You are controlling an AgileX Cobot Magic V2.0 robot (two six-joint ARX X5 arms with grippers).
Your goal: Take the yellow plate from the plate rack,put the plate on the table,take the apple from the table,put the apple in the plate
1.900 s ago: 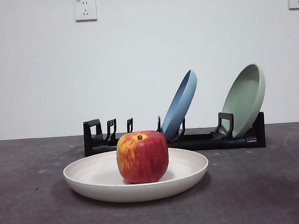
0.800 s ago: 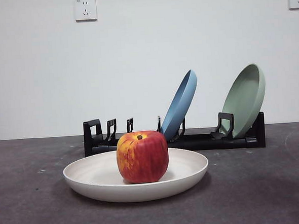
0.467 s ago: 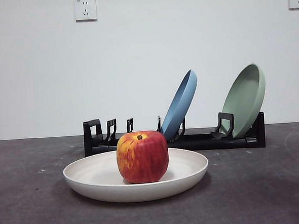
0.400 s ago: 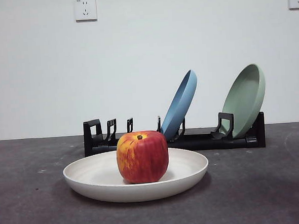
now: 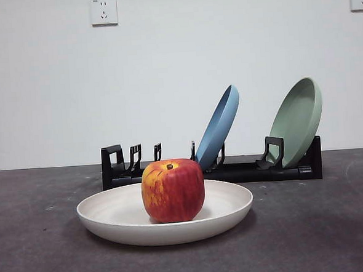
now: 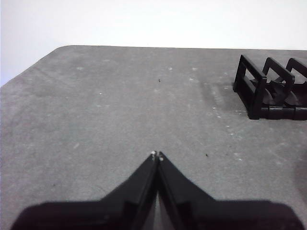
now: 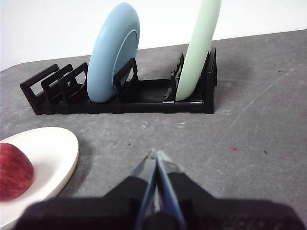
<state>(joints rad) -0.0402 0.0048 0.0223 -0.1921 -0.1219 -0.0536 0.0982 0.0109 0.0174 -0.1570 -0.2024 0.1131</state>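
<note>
The cream yellow plate [image 5: 118,217] lies flat on the dark grey table [image 5: 322,226] in front of the black plate rack [image 5: 171,170]. The red apple [image 5: 172,190] stands upright in the middle of the plate. In the right wrist view the plate [image 7: 48,153] and the apple [image 7: 13,170] show at the picture's edge, apart from my right gripper [image 7: 154,154], which is shut on nothing. My left gripper [image 6: 157,155] is shut and empty over bare table, with the end of the rack [image 6: 268,93] off to one side. Neither arm appears in the front view.
A blue plate [image 5: 218,127] and a pale green plate [image 5: 296,121] lean in the rack's slots. Behind the table is a white wall with two sockets [image 5: 103,11]. The table's rounded corner [image 6: 57,50] shows in the left wrist view.
</note>
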